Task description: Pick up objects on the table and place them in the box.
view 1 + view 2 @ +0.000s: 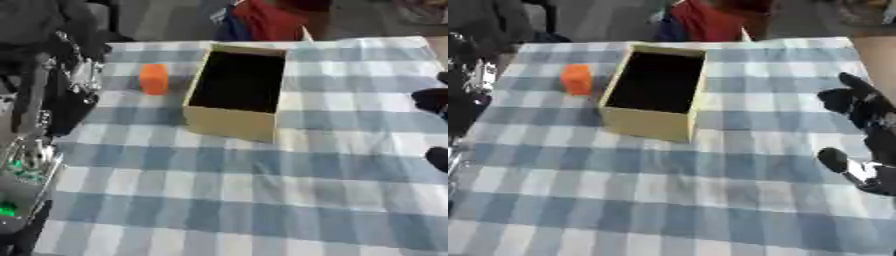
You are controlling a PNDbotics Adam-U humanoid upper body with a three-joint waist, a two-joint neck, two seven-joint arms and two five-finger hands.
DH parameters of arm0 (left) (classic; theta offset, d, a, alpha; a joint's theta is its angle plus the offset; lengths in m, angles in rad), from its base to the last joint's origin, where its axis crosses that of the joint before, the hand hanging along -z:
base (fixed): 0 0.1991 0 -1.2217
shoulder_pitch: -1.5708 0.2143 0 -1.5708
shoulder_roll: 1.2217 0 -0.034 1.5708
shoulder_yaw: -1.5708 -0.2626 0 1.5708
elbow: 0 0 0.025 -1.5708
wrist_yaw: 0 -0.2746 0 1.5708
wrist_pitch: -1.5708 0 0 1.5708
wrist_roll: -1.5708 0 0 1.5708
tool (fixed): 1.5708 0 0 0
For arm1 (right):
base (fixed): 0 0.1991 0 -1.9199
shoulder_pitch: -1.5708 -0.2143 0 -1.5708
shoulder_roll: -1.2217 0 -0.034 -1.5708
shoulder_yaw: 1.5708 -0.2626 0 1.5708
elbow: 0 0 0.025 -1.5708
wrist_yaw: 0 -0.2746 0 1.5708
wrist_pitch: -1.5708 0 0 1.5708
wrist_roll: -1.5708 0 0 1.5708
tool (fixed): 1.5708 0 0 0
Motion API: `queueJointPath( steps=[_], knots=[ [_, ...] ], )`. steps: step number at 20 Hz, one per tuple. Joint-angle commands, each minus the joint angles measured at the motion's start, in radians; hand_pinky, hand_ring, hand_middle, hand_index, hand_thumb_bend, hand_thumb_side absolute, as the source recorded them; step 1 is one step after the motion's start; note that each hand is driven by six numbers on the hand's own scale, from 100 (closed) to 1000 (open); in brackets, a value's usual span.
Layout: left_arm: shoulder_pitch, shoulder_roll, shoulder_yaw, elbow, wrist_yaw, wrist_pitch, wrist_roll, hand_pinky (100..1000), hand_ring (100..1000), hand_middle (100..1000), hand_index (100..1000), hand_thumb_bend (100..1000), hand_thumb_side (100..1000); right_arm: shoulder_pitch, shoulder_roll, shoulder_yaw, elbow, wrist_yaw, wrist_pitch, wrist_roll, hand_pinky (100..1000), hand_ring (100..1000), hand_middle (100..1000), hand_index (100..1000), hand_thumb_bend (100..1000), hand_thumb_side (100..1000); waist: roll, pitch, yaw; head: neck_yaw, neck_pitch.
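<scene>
Your right hand (866, 135) hangs at the table's 3 o'clock edge with fingers spread and relaxed, holding nothing, well apart from everything, which reads as waiting rather than reaching; your left arm (52, 95) comes in at 9 o'clock, but you cannot tell how its fingers sit. The one thing left to pick, a small orange block (154, 78) with rounded corners and a matte face, stands upright just beside the box (233, 122) at its 9 o'clock, closer to your left side. The box is plain tan cardboard, open-topped, dark inside, on a soft blue-and-white checked cloth (262, 200).
</scene>
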Motion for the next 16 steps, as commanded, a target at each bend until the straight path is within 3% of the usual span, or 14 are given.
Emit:
queueJointPath(
  steps=[1,8,12,16],
  knots=[
    [-0.002,0.025,0.014,-0.019,-0.002,-0.001,0.004,830,671,648,833,100,566,-0.010,-0.008,-0.001,-0.020,0.003,-0.001,-0.003,870,863,770,1000,659,551,-0.001,-0.021,-0.001,0.001,-0.013],
    [0.004,0.097,0.036,-0.019,-0.032,0.004,0.016,824,684,664,840,100,508,-0.008,-0.009,-0.001,-0.019,0.004,-0.001,-0.003,870,863,771,1000,660,552,0.002,-0.025,-0.004,0.001,-0.012],
    [0.016,0.201,0.055,-0.019,-0.073,0.037,0.013,820,697,680,849,100,429,-0.006,-0.010,0.000,-0.019,0.005,-0.001,-0.002,870,863,770,1000,659,553,0.007,-0.028,-0.008,0.001,-0.010],
    [0.012,0.353,0.051,0.030,-0.103,0.109,-0.046,823,720,705,862,100,386,-0.003,-0.012,0.003,-0.020,0.005,0.000,0.001,870,862,770,1000,659,553,0.014,-0.032,-0.015,0.001,-0.011]
  ],
)
